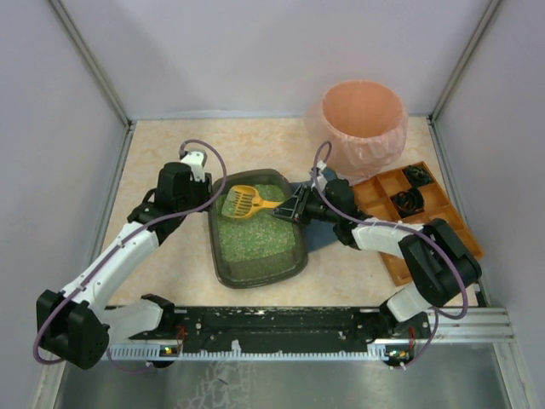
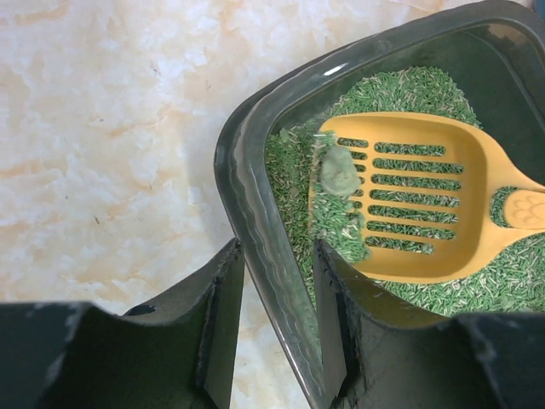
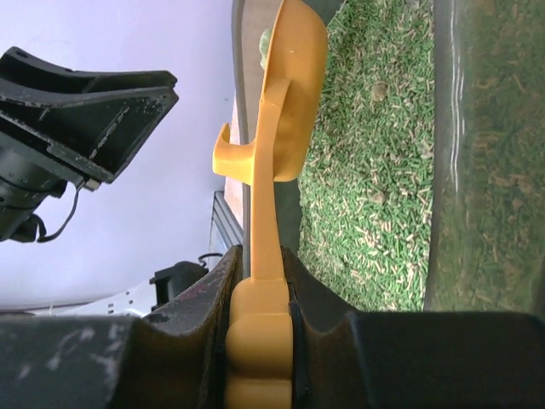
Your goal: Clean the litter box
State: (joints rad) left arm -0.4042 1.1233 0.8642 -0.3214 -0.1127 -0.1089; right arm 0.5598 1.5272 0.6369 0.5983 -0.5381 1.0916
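The dark grey litter box (image 1: pixel 216 256) with green litter sits mid-table. My left gripper (image 1: pixel 209 189) straddles its far left rim (image 2: pixel 243 170), one finger outside and one inside, partly open. My right gripper (image 1: pixel 295 205) is shut on the handle of a yellow slotted scoop (image 1: pixel 242 202). The scoop (image 2: pixel 426 196) is held over the litter at the box's far end and carries a pale green clump (image 2: pixel 338 170) with some litter at its front edge. In the right wrist view the scoop (image 3: pixel 289 94) is edge-on, and its handle is clamped between the fingers of the right gripper (image 3: pixel 260 260).
A round pink-lined bin (image 1: pixel 364 123) stands at the back right. An orange compartmented tray (image 1: pixel 426 230) lies at the right, beside the right arm. A blue cloth (image 1: pixel 322 237) lies under the box's right side. Grey walls enclose the table.
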